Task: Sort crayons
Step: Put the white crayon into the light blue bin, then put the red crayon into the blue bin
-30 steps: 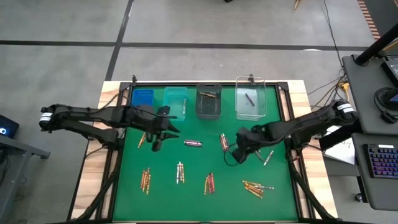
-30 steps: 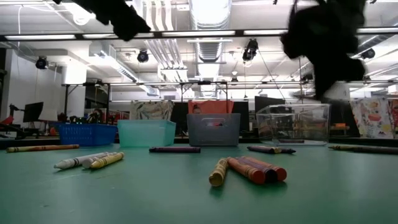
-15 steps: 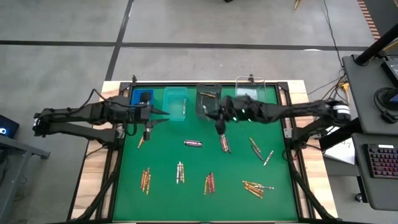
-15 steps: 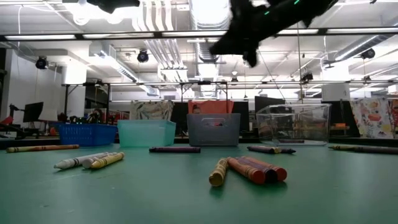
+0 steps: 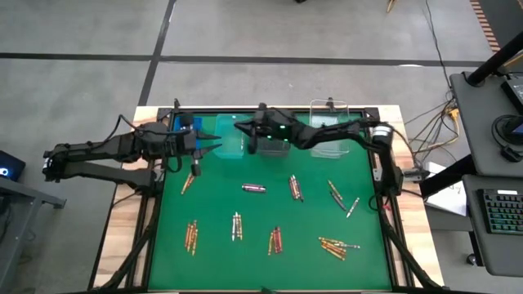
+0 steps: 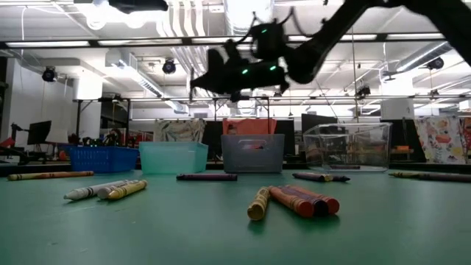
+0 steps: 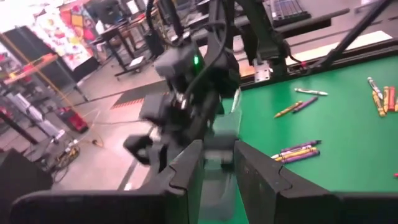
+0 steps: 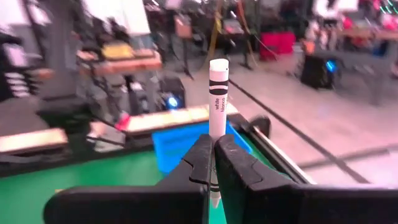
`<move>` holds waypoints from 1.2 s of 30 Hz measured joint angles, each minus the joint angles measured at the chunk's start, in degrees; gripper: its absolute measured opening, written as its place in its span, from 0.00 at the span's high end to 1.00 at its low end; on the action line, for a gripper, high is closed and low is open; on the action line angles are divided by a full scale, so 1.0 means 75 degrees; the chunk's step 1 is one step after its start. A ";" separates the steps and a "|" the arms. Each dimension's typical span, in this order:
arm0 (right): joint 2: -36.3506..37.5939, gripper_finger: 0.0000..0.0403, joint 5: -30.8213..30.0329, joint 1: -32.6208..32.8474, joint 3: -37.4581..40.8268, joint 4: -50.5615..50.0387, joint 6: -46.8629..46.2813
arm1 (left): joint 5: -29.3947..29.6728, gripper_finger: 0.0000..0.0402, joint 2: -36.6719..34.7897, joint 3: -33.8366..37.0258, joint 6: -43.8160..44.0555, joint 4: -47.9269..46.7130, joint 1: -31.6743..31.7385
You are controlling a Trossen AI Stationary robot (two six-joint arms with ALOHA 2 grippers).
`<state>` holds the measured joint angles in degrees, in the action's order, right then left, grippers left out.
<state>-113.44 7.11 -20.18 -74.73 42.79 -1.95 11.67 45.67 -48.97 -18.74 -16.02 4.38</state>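
- High view: the green bench has four bins in a row along its far edge, a blue bin, a light teal bin, a grey bin and a clear bin.
- The right gripper is stretched across to the far side, up in the air between the teal bin and the grey bin.
- Right wrist view: the right gripper is clenched on a white crayon. The crayon stands up straight between the fingers, and the blue bin is behind it.
- The left gripper is near the far left of the bench, just in front of the blue bin.
- Left wrist view: the fingers of the left gripper are spread a little, with nothing between them. The right arm shows close ahead.
- Many crayons lie flat on the green bench. A purple crayon is near the middle, and a purple and yellow bunch is just to its right.
- Small bunches sit nearer the front: one at the left, one in the middle, one more, and a spread at the right.
- Low view: a bunch of red, purple and gold crayons lies close to the camera, and white and yellow crayons lie to the left.
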 joint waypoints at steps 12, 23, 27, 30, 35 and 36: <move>-0.0861 0.98 -0.0572 0.0000 -0.2095 -0.3469 -0.0049 | 0.0131 0.81 -0.0020 0.0006 0.1341 -0.0483 -0.0006; -0.0813 0.89 -0.0550 0.0020 -0.2099 -0.3567 -0.0279 | 0.0142 0.81 -0.0004 0.0008 0.2967 -0.1281 -0.0006; -0.0811 0.79 -0.0547 0.0020 -0.2099 -0.3686 -0.0344 | 0.0143 0.81 0.0020 0.0008 0.3722 -0.1707 -0.0006; -0.0792 0.72 -0.0541 0.0020 -0.2099 -0.3730 -0.0487 | 0.0146 0.81 0.0053 0.0010 0.4339 -0.2144 -0.0006; -0.0519 0.67 -0.0469 0.0036 -0.2096 -0.4353 -0.0495 | 0.0179 0.81 0.0197 0.0136 0.5392 -0.2814 -0.0006; -0.0450 0.66 -0.0466 0.0053 -0.2096 -0.4575 -0.0458 | 0.0188 0.81 0.0247 0.0177 0.5591 -0.2919 -0.0006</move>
<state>-116.81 3.62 -19.79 -90.45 8.48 -5.38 13.08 47.52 -47.64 23.19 -37.91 4.34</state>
